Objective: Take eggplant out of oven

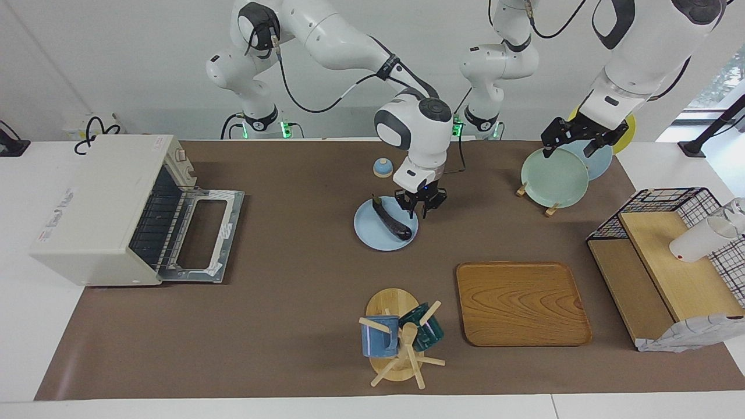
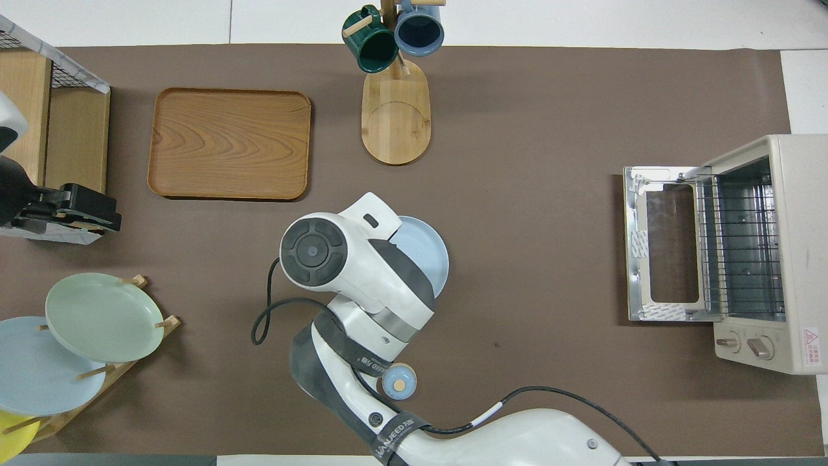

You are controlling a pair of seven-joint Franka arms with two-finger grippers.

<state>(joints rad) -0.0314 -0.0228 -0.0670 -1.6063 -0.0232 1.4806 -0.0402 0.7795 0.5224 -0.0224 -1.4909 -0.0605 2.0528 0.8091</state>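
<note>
The dark, slim eggplant [image 1: 391,220] lies on a light blue plate [image 1: 372,237] in the middle of the table, well outside the oven [image 1: 99,209]. The off-white oven stands at the right arm's end with its door [image 1: 204,235] folded down flat and its wire rack [image 2: 740,249] bare. My right gripper [image 1: 419,210] hangs open just above the plate's rim, on the side toward the left arm's end, with nothing between its fingers. In the overhead view the right arm's wrist hides the eggplant and part of the plate [image 2: 432,259]. My left gripper [image 1: 567,150] waits open by the shelf's end, beyond the plate rack.
A rack with a green plate [image 1: 553,177] stands at the left arm's end. A wooden tray [image 1: 521,302] and a mug tree [image 1: 398,343] lie farther from the robots than the blue plate. A small blue knobbed lid [image 1: 382,167] sits nearer. A wire-and-wood shelf [image 1: 663,256] holds a white cup [image 1: 698,241].
</note>
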